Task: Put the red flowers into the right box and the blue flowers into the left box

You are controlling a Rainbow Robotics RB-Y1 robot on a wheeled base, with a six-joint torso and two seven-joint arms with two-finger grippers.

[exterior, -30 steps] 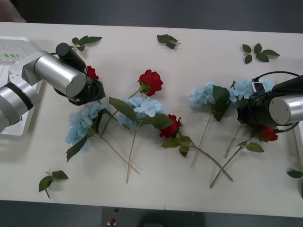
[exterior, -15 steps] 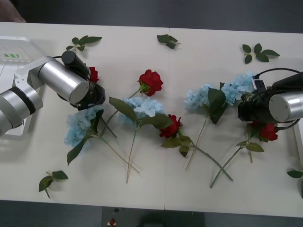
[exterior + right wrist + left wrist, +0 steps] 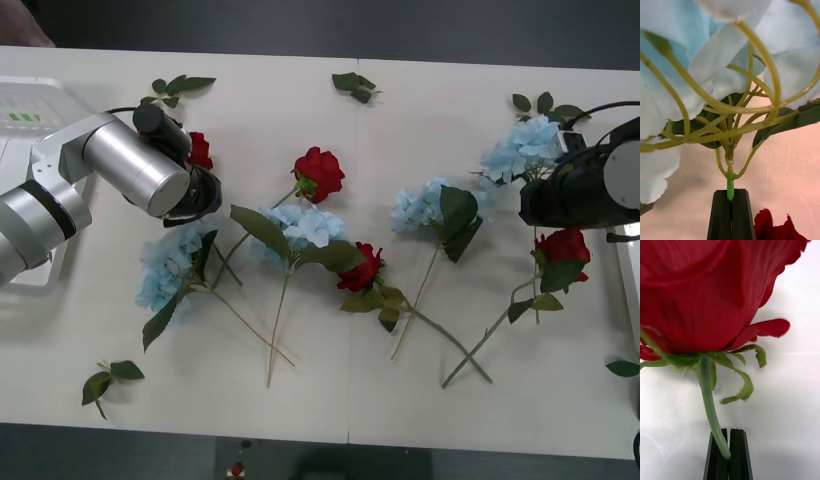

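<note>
We are seeing flowers lying scattered across the white counter (image 3: 400,110). At about 8 o'clock a blue hydrangea (image 3: 168,262) is lying flat, with another (image 3: 300,226) at centre and a red rose (image 3: 360,268) just beside it. Our left pincer (image 3: 726,455) is pinching the stem of a red rose (image 3: 198,150) at 10 o'clock, its black fingers (image 3: 740,453) pressed together on the stem. Our right pincer (image 3: 730,213) at 3 o'clock is pinching the green stem of a pale-blue hydrangea (image 3: 522,150), with another rose (image 3: 563,246) just beside it. The left box (image 3: 30,105) is sitting at 9 o'clock; we cannot tell its contents. The right box (image 3: 627,235) is peeking in at 3 o'clock.
</note>
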